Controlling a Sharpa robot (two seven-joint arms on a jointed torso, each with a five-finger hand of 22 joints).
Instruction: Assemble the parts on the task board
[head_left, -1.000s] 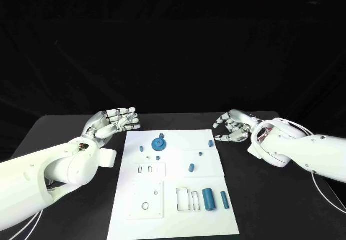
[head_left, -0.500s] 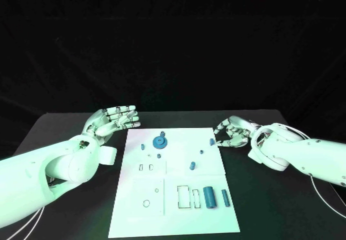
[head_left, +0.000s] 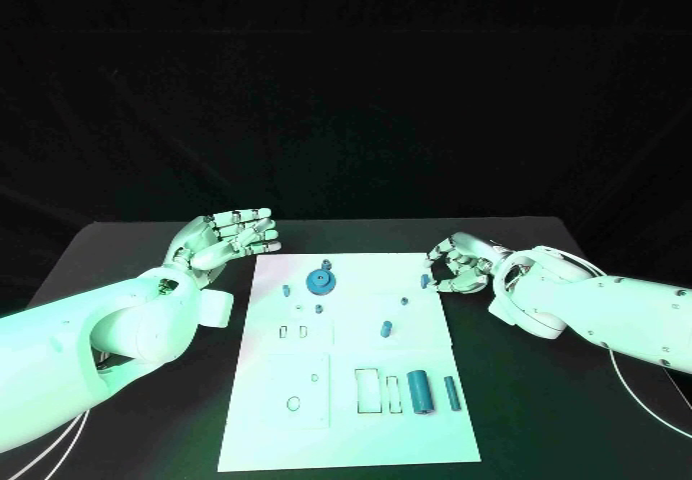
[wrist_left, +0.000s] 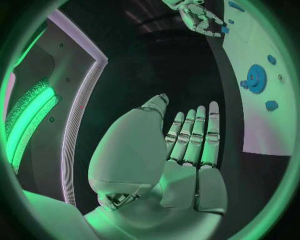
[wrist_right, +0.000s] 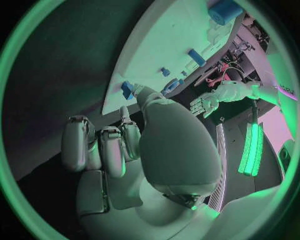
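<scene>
Beside the far right edge of the board (head_left: 418, 400), the right hand (head_left: 459, 264) has been edged inward, fingers curled loosely and holding nothing, toward the small blue part (head_left: 424, 282) just off its fingertips, so a pickup seems imminent, while the left hand (head_left: 231, 238) is held spread and empty.

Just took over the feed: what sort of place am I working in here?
Looks like a lab or demo test bench, not a home or factory floor: a black table against a black backdrop, a white task board with small blue parts such as a gear, and the two hands hovering beside it.
</scene>
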